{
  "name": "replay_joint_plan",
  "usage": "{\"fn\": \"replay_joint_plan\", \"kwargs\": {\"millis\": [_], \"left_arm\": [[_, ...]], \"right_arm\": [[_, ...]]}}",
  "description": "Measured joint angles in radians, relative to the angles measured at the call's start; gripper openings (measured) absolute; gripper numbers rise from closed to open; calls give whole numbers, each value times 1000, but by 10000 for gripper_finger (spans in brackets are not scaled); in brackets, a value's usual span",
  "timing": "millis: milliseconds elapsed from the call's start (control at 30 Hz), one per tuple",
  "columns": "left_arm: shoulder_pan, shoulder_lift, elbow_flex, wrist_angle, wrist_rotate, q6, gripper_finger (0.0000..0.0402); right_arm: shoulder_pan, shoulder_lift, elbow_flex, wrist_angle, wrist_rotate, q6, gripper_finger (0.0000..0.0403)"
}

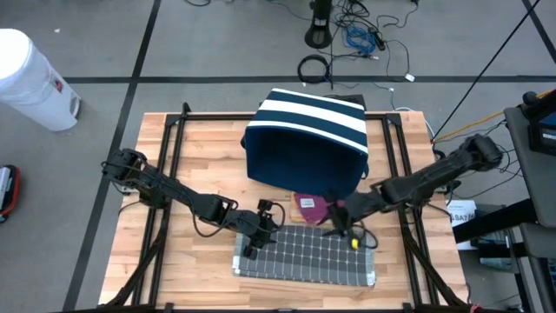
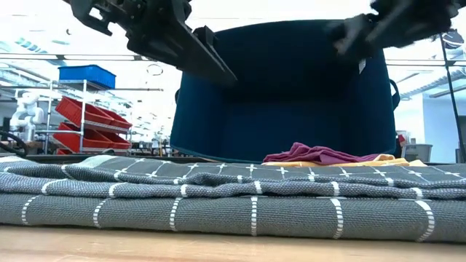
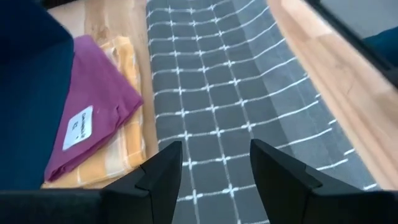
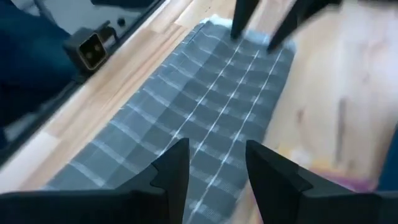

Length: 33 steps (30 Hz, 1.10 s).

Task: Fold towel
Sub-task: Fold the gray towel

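A grey towel (image 1: 306, 256) with a white grid pattern lies folded flat on the wooden counter (image 1: 204, 152), its layered edge filling the foreground of the low view. The left gripper (image 3: 214, 163) hovers over the towel's left end, its fingers (image 3: 163, 171) parted with only towel showing between them, holding nothing. The right gripper (image 4: 216, 163) hangs over the middle of the towel's back edge, its fingers (image 4: 174, 165) likewise apart with bare cloth in the gap; in the right wrist view the far end of the towel and the other arm's fingers are blurred. Just beyond the fingers, a maroon cloth (image 3: 93, 109) with a white label lies on a yellow checked cloth (image 3: 127, 146); both are partly cut off by the dark blue bin (image 1: 304, 139) with white stripes standing behind them. In the low view that bin hides the room's middle.
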Motion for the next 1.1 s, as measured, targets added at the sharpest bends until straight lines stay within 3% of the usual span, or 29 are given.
{"fn": "replay_joint_plan", "kwargs": {"millis": [300, 667, 1100], "left_arm": [[0, 100, 0, 143, 68, -1, 195], [-7, 251, 0, 341, 70, -67, 195], [3, 356, 0, 470, 94, -80, 195]], "right_arm": [[119, -108, -244, 69, 44, 322, 144], [256, -105, -311, 0, 65, 569, 144], [362, -112, -312, -213, 198, 753, 144]]}}
